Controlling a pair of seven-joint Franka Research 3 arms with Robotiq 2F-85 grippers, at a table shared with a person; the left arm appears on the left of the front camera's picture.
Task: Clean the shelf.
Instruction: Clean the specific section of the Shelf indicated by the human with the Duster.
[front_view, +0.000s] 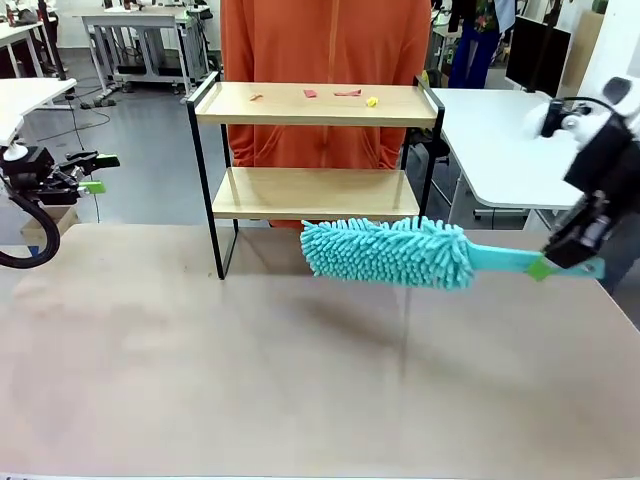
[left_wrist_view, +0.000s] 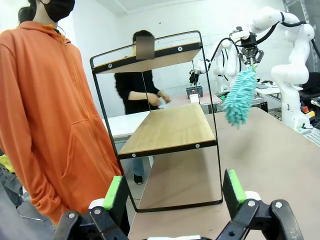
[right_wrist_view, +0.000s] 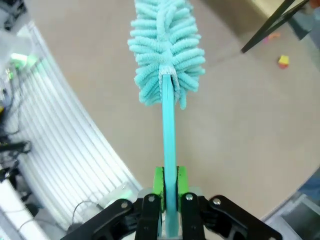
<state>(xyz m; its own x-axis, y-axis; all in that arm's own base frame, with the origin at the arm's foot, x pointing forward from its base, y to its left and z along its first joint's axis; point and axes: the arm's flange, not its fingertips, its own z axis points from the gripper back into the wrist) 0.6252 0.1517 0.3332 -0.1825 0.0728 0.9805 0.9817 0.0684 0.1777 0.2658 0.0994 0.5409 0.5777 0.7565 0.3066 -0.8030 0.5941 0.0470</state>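
The shelf (front_view: 310, 104) stands at the table's far middle, two light wood boards in a black frame. Small red, orange and yellow scraps (front_view: 347, 93) lie on its top board. My right gripper (front_view: 548, 265) is shut on the handle of a turquoise fluffy duster (front_view: 390, 252), which hangs level just in front of the lower board, above the table. In the right wrist view the pads (right_wrist_view: 159, 182) clamp the handle and the duster head (right_wrist_view: 165, 50) points away. My left gripper (front_view: 100, 172) hovers open at the far left, empty, facing the shelf (left_wrist_view: 170, 127) end-on.
A person in an orange hoodie (front_view: 325, 50) stands right behind the shelf, close to its end in the left wrist view (left_wrist_view: 55, 115). White tables (front_view: 510, 140) flank the far side. The beige table (front_view: 300, 380) lies bare in front.
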